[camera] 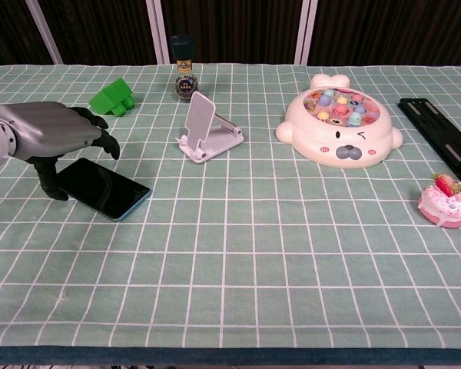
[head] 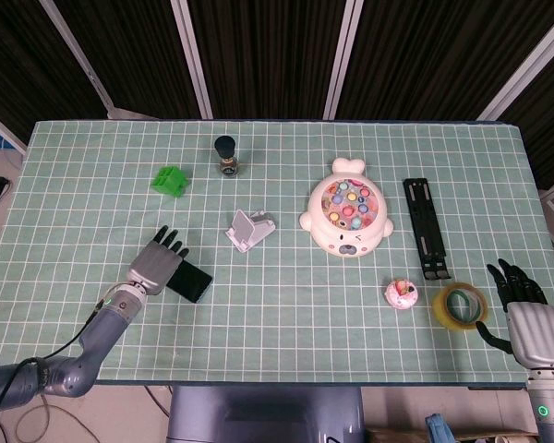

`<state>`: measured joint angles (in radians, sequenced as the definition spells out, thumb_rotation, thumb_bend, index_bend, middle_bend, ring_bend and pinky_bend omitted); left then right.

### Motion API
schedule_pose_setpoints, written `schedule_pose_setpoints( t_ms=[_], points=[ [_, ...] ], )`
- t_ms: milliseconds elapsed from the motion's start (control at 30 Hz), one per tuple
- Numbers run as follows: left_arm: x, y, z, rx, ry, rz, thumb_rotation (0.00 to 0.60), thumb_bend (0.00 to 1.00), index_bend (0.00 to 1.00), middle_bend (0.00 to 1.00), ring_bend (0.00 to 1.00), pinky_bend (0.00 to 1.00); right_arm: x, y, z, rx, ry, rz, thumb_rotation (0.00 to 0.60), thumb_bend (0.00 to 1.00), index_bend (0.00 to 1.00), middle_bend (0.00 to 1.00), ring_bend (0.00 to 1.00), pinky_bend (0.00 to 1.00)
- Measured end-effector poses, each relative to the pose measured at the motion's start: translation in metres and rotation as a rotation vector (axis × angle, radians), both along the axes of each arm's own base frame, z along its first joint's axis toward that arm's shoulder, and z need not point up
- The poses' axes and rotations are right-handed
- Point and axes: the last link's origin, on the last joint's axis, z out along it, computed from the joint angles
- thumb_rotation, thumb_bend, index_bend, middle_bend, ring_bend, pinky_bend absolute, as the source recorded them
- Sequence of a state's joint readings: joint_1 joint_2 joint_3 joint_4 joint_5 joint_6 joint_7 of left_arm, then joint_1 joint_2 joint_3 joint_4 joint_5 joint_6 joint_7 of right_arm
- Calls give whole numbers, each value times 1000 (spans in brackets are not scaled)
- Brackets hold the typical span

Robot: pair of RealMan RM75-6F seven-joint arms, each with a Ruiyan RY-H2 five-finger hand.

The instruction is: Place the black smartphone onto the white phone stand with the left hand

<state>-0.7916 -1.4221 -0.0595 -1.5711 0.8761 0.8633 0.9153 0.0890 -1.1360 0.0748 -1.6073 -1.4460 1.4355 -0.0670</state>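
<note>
The table (head: 286,314), covered by a green checked cloth, carries everything in play. On it, near the middle, the seal toy (head: 347,214) is set, with the black bracket (head: 426,228) well to its right and the tape roll (head: 461,305) near the right hand (head: 533,325), which is held at the table's front edge, fingers spread and empty.

The left hand (camera: 50,132) is held over the near end of the phone (camera: 104,187), palm down, fingers curved forward above the screen and the thumb dropped at the phone's left edge. Nothing is gripped yet; whether the thumb actually touches the phone cannot be told from the chest view. The phone lies flat on the cloth, left of and nearer than the stand (camera: 205,129), which is placed upright with its back plate tilted and its lip empty.

The step in hand is judged to be the reach and grasp. Next, the edges of the phone would have to be pinched, the phone lifted and carried right to the stand.

Behind are seen the green block (camera: 114,97) and the bottle (camera: 184,67); the small donut toy (camera: 446,201) is near the tape roll.
</note>
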Motion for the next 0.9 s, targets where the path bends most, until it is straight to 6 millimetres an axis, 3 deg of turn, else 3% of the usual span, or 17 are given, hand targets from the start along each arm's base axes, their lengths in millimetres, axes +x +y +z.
schedule_pose_setpoints(
  t_ms=[900],
  points=[
    [-7,-5,-21,-40,25,6,600,146,301,297,0,0,1,0,0,-2,-1,1,600,361,69,0,0,151]
  ],
)
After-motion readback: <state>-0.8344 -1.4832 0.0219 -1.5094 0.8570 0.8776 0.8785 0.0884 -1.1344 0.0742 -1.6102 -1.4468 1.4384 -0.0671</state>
